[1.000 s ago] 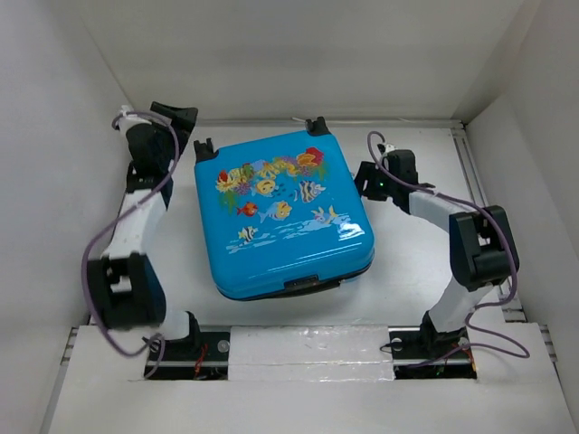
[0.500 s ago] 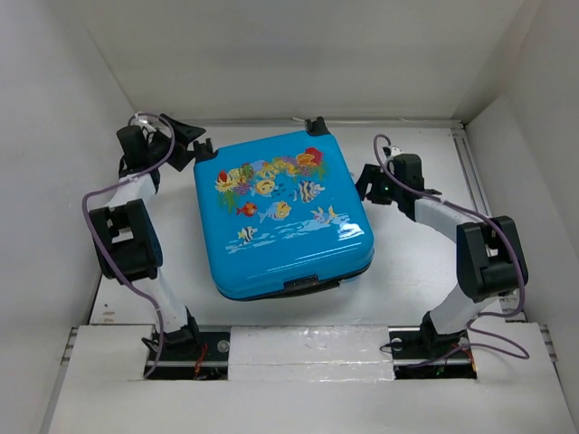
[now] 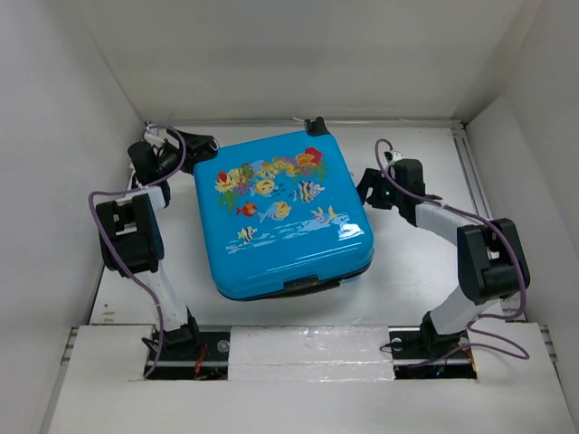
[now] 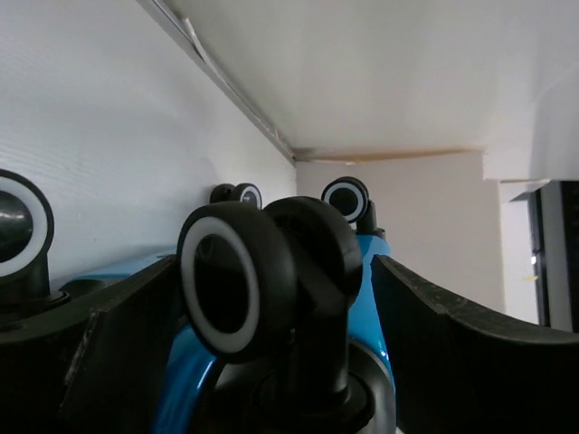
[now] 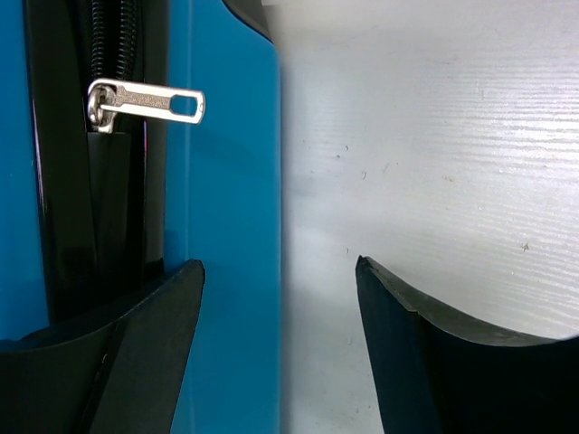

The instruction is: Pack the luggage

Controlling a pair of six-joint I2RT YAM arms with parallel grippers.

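We see the luggage lying lid-down, print up, on the table between both arms; glossy hard shell looks stiff, slick, probably light, so we'd grab hardware; left gripper open astride a caster wheel; right gripper open beside the zipper pull.

White walls, white table

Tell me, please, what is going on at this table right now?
A blue suitcase lies flat, print side up. The left end effector, open, straddles a wheel at the suitcase's far left corner. The right end effector, open and empty, sits at the suitcase's right side, near the zipper pull.
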